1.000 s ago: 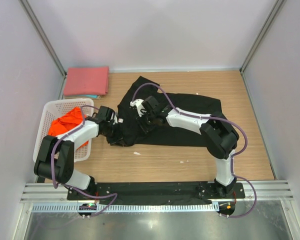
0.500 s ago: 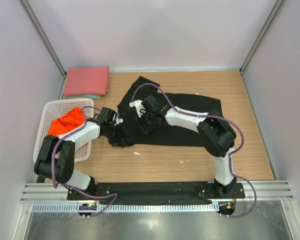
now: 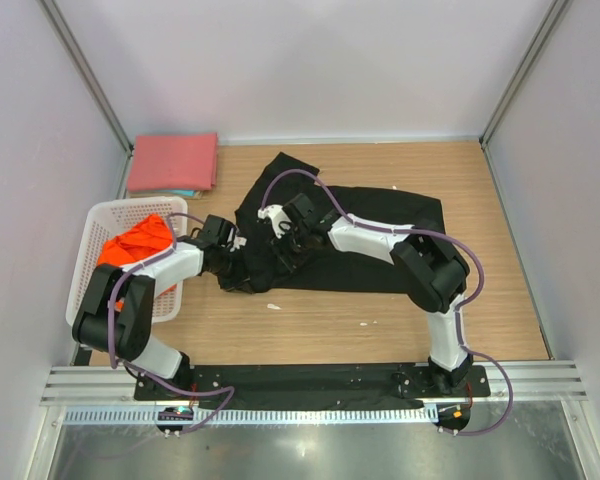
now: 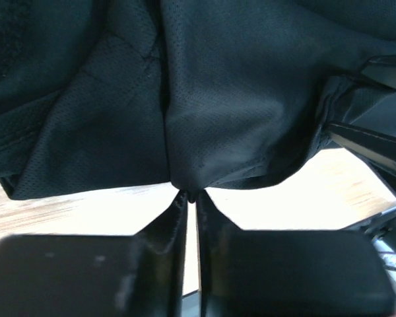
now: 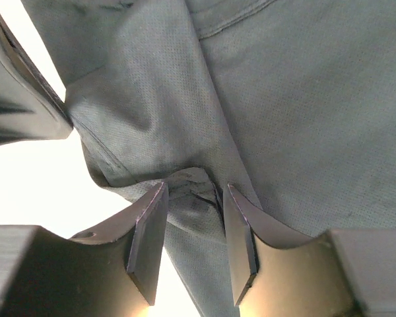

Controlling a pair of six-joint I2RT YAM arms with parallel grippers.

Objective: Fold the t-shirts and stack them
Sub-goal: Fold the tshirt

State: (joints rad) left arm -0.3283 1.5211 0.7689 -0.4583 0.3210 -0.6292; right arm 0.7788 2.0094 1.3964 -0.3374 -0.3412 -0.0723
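A limp, light black t-shirt (image 3: 380, 238) lies rumpled across the middle of the table (image 3: 480, 310), nearer its far edge, with the right gripper still open around a fold and the left gripper (image 4: 190, 197) clamped on its bunched left side, probably the surest hold.

Matt black mesh-knit cloth t-shirt (image 4: 237, 99), wood-grain table (image 3: 380, 310), white plastic basket (image 3: 80, 265)

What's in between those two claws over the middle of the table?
Only bunched cloth of the black t-shirt, which the left claw pinches and the right claw is still open around; the top view shows it between them.
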